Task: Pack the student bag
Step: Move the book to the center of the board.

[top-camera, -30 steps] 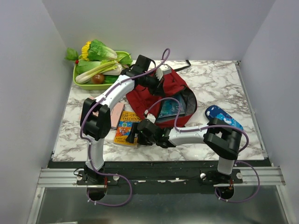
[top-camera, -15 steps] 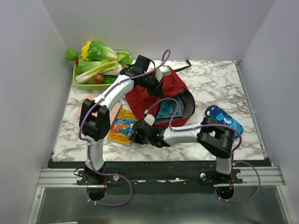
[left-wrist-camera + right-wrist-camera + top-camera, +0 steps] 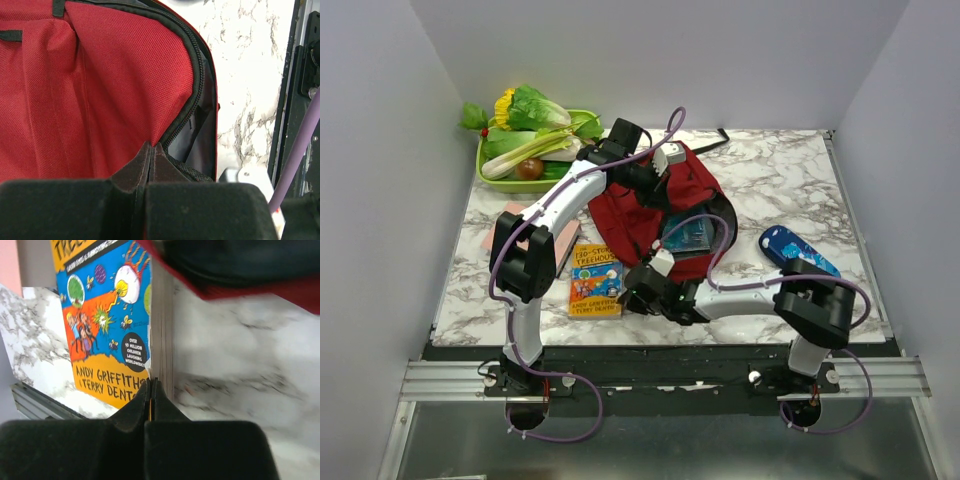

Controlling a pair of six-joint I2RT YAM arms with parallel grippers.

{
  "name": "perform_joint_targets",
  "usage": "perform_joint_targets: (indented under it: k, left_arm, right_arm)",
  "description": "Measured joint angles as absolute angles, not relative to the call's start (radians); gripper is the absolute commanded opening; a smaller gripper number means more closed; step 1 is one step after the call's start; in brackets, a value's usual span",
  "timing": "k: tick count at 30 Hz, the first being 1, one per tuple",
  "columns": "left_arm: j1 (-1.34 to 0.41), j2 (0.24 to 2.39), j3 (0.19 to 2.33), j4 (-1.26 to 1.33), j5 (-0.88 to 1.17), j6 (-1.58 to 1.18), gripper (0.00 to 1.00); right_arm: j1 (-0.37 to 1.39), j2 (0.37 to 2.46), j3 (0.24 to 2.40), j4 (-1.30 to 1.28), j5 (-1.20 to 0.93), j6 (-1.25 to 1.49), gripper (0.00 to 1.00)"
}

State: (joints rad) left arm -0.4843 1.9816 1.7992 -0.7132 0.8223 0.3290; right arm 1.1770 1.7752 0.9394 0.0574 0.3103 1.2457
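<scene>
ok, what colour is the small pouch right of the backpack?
Blue with lighter markings. The pouch shows best in the top external view.

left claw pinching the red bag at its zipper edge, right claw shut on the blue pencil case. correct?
One thing is off. The right claw is shut on the near edge of the Treehouse book, not on the blue pencil case, which lies apart from the claw, over to the right. The right wrist view shows this. The left claw does pinch the student bag at its zipper edge.
</scene>
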Motion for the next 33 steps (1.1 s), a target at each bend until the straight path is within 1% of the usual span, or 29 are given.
perform_joint_targets:
  k: [3, 7, 12, 17, 23, 29, 31, 33]
  left_arm:
    - [-0.484, 1.981, 1.799, -0.712, 0.823, 0.329, 0.00]
    - [-0.484, 1.980, 1.799, -0.700, 0.825, 0.325, 0.00]
    - [-0.484, 1.980, 1.799, -0.686, 0.830, 0.312, 0.00]
    - [-0.484, 1.979, 1.799, -0.674, 0.835, 0.302, 0.00]
    - [-0.484, 1.968, 1.782, -0.657, 0.835, 0.294, 0.00]
    - [-0.484, 1.964, 1.776, -0.648, 0.835, 0.283, 0.00]
    - [-0.484, 1.964, 1.776, -0.646, 0.835, 0.283, 0.00]
    - [-0.484, 1.964, 1.776, -0.643, 0.835, 0.283, 0.00]
  right_arm:
    - [1.187, 1.693, 0.849, 0.050, 0.332, 1.263, 0.01]
    - [1.232, 1.561, 0.740, -0.024, 0.358, 1.285, 0.01]
    - [1.278, 1.392, 0.667, -0.204, 0.390, 1.319, 0.01]
    - [1.282, 1.243, 0.653, -0.432, 0.447, 1.338, 0.01]
    - [1.282, 1.252, 0.690, -0.588, 0.487, 1.315, 0.01]
    - [1.271, 1.268, 0.727, -0.641, 0.512, 1.308, 0.01]
    - [1.267, 1.242, 0.726, -0.654, 0.526, 1.308, 0.01]
    - [1.267, 1.170, 0.726, -0.661, 0.547, 1.293, 0.01]
